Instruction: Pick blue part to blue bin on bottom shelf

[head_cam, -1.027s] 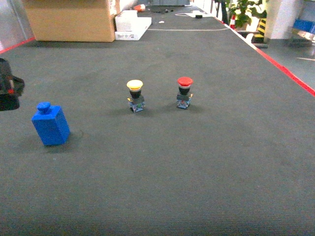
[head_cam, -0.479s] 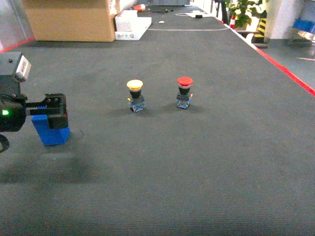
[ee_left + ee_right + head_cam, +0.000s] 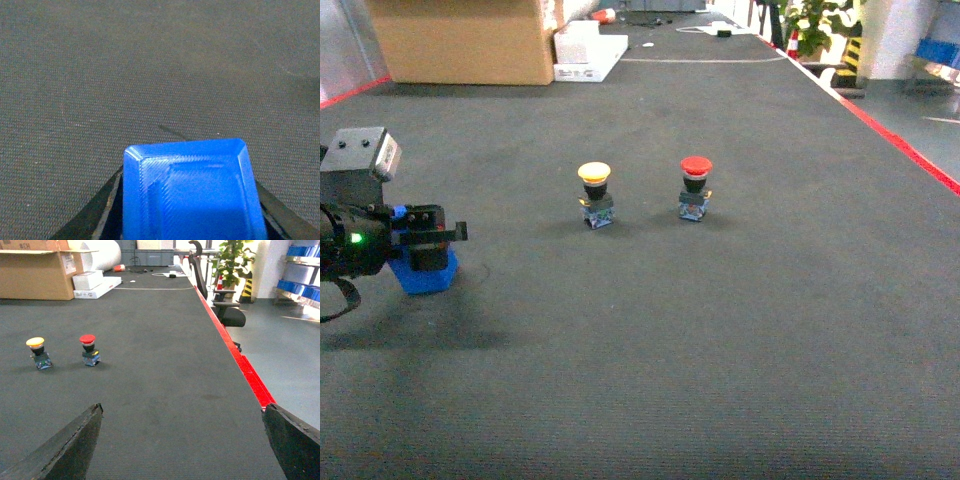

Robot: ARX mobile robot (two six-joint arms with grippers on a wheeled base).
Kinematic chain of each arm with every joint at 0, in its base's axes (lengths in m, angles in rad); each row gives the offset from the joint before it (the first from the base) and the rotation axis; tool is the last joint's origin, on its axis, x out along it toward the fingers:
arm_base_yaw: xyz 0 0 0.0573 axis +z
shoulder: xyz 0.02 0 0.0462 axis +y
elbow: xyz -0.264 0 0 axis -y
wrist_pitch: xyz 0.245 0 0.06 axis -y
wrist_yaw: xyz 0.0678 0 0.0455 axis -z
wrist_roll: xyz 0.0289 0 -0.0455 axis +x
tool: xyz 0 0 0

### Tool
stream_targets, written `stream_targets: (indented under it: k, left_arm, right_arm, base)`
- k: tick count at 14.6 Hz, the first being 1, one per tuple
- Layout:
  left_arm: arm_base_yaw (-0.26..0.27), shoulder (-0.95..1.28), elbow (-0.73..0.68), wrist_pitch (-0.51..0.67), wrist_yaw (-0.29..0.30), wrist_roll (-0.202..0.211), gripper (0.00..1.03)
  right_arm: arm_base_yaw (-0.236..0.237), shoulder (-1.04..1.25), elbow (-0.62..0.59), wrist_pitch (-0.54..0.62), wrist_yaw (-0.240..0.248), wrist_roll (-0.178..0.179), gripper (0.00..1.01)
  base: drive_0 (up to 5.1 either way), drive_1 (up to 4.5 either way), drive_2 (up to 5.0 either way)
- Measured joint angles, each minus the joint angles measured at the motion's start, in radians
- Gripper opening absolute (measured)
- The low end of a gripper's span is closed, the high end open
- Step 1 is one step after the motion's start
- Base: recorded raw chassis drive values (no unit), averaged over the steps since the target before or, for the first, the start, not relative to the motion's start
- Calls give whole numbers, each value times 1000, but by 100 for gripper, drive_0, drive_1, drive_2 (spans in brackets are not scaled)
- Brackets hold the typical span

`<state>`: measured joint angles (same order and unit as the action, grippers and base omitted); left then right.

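Observation:
The blue part (image 3: 426, 277) stands on the dark carpet at the far left of the head view, mostly covered by my left gripper (image 3: 438, 238). The left wrist view has the blue part (image 3: 192, 195) filling the space between the two black fingers (image 3: 107, 210), which lie against both its sides, so my left gripper (image 3: 189, 176) is shut on it. My right gripper (image 3: 183, 407) hangs open over bare carpet and is out of the head view. The blue bin and the bottom shelf cannot be made out for certain.
A yellow-capped push button (image 3: 595, 193) and a red-capped push button (image 3: 695, 187) stand mid-floor, right of the blue part. A cardboard box (image 3: 465, 40) and white boxes (image 3: 588, 50) sit at the back. Red floor tape (image 3: 900, 145) runs along the right, with blue crates on a metal rack (image 3: 300, 289) beyond.
My left arm came in from the left edge, dropped over the blue part and now has its fingers around it. The part still rests on the carpet.

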<state>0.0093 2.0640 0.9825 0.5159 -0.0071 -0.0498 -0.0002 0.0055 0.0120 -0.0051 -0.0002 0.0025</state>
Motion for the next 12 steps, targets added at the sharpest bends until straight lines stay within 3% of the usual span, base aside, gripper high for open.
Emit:
stream_targets:
  k: [1,4,6,8,10,12]
  left_arm:
    - [0,1,0,1,3,-2,46]
    - [-7,2,-3,20,2,-8,44]
    - [-10,-129,-210,160,-37,-50,44]
    - [-10,-386,-418,222,-61,-39,44]
    - [-25,-736,-620,85,-113,-18,44]
    - [-106,-1074,-699,-76,-223,-4,44]
  right_arm:
    - [0,0,0,0,0,0,98]
    - [0,0,0,0,0,0,98]
    - [0,0,0,0,0,0,98]
    - [0,0,0,0,0,0,98]
    - [0,0,0,0,0,0,98]
    - [0,0,0,0,0,0,98]
  base:
    - [0,0,0]
    - [0,0,0]
    - [0,0,0]
    - [0,0,0]
    - [0,0,0]
    - [0,0,0]
